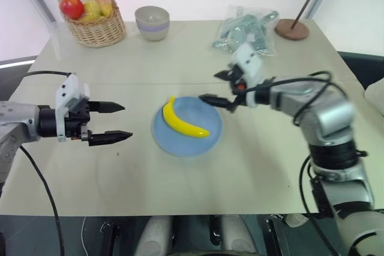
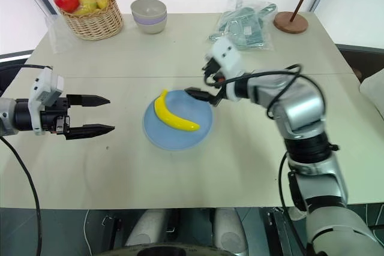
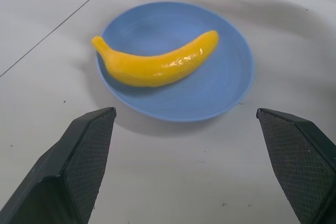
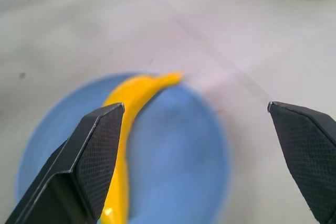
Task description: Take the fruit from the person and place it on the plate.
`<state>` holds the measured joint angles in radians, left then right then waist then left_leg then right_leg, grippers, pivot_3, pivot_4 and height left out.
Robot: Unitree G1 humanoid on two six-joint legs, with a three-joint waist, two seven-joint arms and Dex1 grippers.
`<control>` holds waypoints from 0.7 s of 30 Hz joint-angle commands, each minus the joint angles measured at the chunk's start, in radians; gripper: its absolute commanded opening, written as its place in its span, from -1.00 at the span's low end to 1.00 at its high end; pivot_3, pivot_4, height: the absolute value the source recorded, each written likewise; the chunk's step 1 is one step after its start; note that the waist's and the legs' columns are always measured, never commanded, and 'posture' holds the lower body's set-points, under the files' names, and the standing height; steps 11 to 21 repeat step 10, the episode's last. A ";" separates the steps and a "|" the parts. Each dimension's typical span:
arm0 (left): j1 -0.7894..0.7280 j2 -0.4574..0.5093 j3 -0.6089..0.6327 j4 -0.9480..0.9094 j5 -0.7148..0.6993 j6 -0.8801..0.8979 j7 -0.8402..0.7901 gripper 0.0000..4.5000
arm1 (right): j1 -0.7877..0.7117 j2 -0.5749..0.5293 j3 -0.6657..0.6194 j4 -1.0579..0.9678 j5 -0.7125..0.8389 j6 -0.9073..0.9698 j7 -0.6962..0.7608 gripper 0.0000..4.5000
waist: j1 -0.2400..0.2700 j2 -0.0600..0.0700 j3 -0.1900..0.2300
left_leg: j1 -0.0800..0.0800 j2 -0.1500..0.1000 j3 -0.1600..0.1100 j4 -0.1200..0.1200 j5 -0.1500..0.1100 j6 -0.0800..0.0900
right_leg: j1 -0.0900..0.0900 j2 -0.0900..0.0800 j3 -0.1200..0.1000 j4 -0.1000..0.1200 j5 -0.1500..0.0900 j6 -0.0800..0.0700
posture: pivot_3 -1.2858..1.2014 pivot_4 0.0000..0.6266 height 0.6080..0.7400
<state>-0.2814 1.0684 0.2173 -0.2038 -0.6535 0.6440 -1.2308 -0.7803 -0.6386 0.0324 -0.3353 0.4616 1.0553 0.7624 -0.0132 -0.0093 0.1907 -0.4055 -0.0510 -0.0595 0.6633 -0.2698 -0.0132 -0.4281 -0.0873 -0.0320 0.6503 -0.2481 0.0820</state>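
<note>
Left eye view: banana (image 1: pixel 183 123) lying diagonally on the blue plate (image 1: pixel 207 139), just below and beside the spread, empty right end effector (image 1: pixel 219 90), nearer than the spread left end effector (image 1: pixel 114 122).

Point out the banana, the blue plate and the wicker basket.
banana (image 1: pixel 183 124): left eye view, middle of its yellow body.
blue plate (image 1: pixel 207 115): left eye view, bare surface right of the banana.
wicker basket (image 1: pixel 96 31): left eye view, woven front wall.

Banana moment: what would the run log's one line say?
banana: lying on plate | right tool: open, above plate's edge | left tool: open, beside plate
</note>
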 commanded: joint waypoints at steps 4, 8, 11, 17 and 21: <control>-0.026 0.018 0.018 0.031 0.014 -0.025 -0.029 1.00 | 0.169 -0.244 -0.206 -0.183 0.116 -0.036 0.155 0.99 | 0.003 0.000 0.000 | -0.001 0.000 0.000 0.000 -0.001 0.001 | 0.001 0.000 -0.001 -0.001 0.000 0.000 | 0.03 -0.52 1.00; -0.036 0.020 0.016 0.043 0.018 -0.028 -0.042 1.00 | 0.234 -0.291 -0.291 -0.209 0.166 -0.045 0.161 0.99 | -0.005 0.000 0.000 | 0.000 0.001 0.002 0.000 -0.001 0.001 | 0.001 0.000 0.000 -0.001 0.000 0.000 | 0.03 -0.52 1.00; -0.041 0.020 0.015 0.046 0.019 -0.031 -0.050 1.00 | 0.245 -0.295 -0.311 -0.213 0.180 -0.043 0.143 0.99 | -0.005 0.000 0.000 | 0.000 0.004 0.003 0.000 -0.001 0.001 | 0.001 0.000 0.000 -0.002 0.000 0.000 | 0.03 -0.52 1.00; -0.041 0.020 0.015 0.046 0.019 -0.031 -0.050 1.00 | 0.245 -0.295 -0.311 -0.213 0.180 -0.043 0.143 0.99 | -0.005 0.000 0.000 | 0.000 0.004 0.003 0.000 -0.001 0.001 | 0.001 0.000 0.000 -0.002 0.000 0.000 | 0.03 -0.52 1.00; -0.041 0.020 0.015 0.046 0.019 -0.031 -0.050 1.00 | 0.245 -0.295 -0.311 -0.213 0.180 -0.043 0.143 0.99 | -0.005 0.000 0.000 | 0.000 0.004 0.003 0.000 -0.001 0.001 | 0.001 0.000 0.000 -0.002 0.000 0.000 | 0.03 -0.52 1.00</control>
